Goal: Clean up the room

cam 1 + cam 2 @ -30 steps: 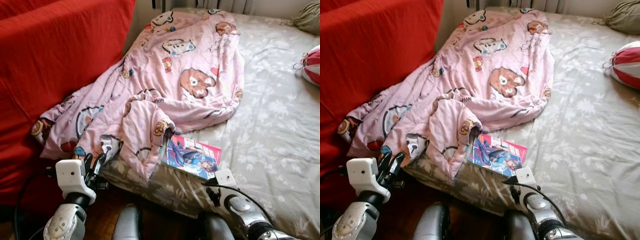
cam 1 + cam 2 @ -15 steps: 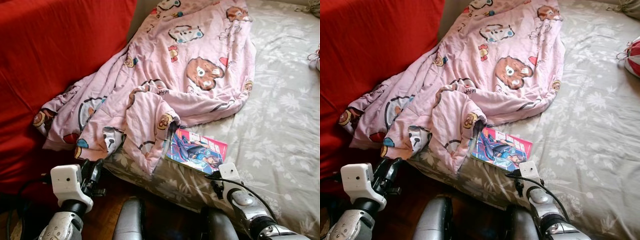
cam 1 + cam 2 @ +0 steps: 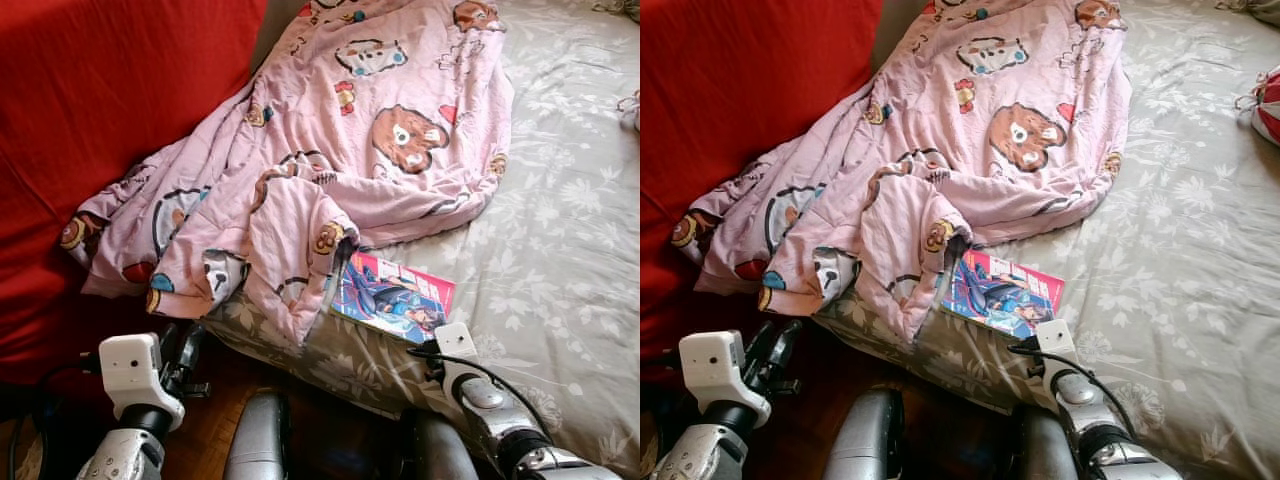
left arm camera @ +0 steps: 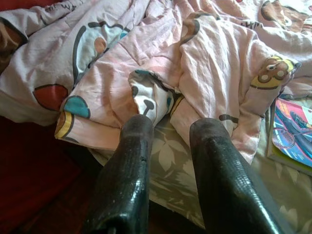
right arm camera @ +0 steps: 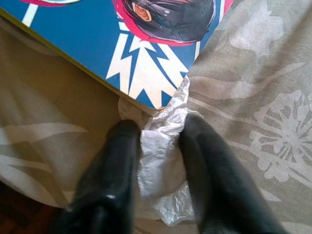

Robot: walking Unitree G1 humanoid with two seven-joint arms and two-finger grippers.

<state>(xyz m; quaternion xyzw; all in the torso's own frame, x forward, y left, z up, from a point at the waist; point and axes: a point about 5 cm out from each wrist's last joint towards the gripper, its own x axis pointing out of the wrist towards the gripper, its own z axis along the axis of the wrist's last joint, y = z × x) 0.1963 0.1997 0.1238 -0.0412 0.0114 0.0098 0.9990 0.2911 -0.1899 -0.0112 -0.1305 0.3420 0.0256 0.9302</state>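
Straddling crumpled plastic wrap (image 5: 158,161) at the bed's (image 3: 560,250) front edge, right gripper (image 5: 156,141) fingers apart; risking catching the comic book's (image 3: 395,298) corner, dragging it off.

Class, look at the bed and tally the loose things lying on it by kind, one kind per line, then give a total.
Pink cartoon blanket: 1
Comic book: 1
Crumpled white wrapper: 1
Red and white striped bundle: 1
Olive-grey tied bundle: 1
Total: 5
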